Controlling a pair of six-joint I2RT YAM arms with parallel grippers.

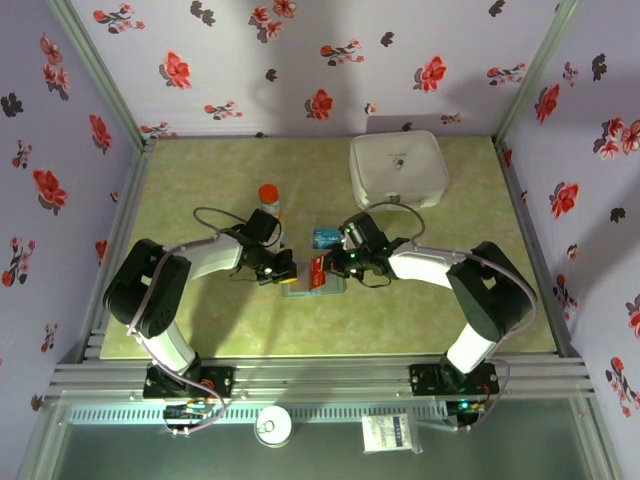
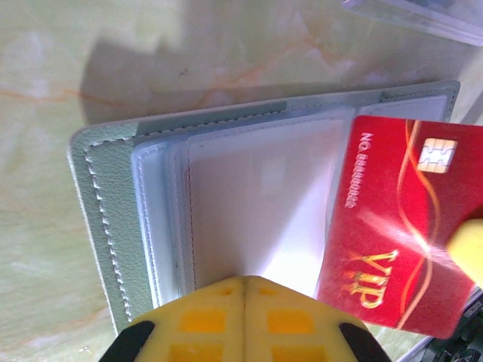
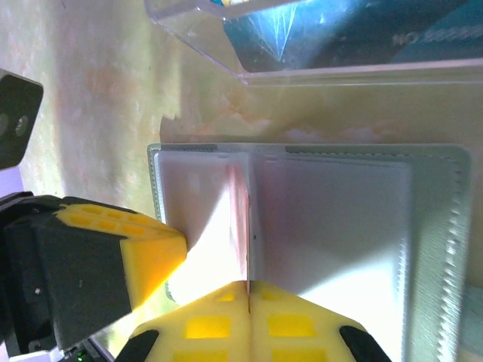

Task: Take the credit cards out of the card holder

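Red card (image 2: 400, 234) stands mostly out of the grey-green holder (image 2: 102, 204), pinched by the right gripper (image 3: 249, 294). The left gripper (image 2: 245, 290), pressed together, is over the holder's left part. Extraction looks midway; next calls for lifting the card clear, holder held down.

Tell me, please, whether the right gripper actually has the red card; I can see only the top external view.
Observer: Yes. In the right wrist view the right gripper is shut on the red card, which shows edge-on there.
Operator: Is the left arm holding anything?
Observer: No. The left gripper is shut, with its tips over the card holder, whose clear sleeves look empty.
Operator: Where does the blue card sit?
Observer: The blue card lies in a clear tray just beyond the holder.
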